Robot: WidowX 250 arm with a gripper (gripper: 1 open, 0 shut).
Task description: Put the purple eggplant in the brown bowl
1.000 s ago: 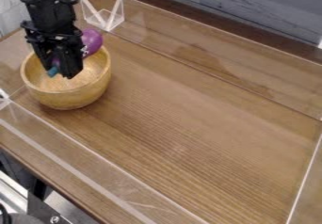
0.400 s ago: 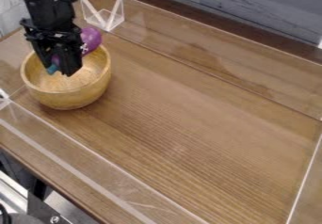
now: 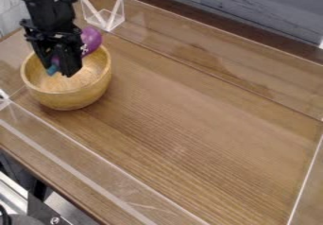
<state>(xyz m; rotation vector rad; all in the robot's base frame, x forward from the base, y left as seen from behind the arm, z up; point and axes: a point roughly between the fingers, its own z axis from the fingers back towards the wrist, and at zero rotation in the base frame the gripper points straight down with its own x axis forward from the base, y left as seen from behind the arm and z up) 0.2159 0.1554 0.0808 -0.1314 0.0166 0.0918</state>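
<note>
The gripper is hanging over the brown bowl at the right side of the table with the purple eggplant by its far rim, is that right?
Not quite: the camera view shows the brown bowl at the left side of the table. The gripper does hang over it, with the purple eggplant by its far rim.

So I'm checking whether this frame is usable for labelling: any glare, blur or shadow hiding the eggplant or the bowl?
Camera view: soft and low-resolution overall, no motion blur; pale glare streaks on the wooden table; the end effector hides most of the purple eggplant; the brown bowl is evenly lit, its rim clear.
</note>
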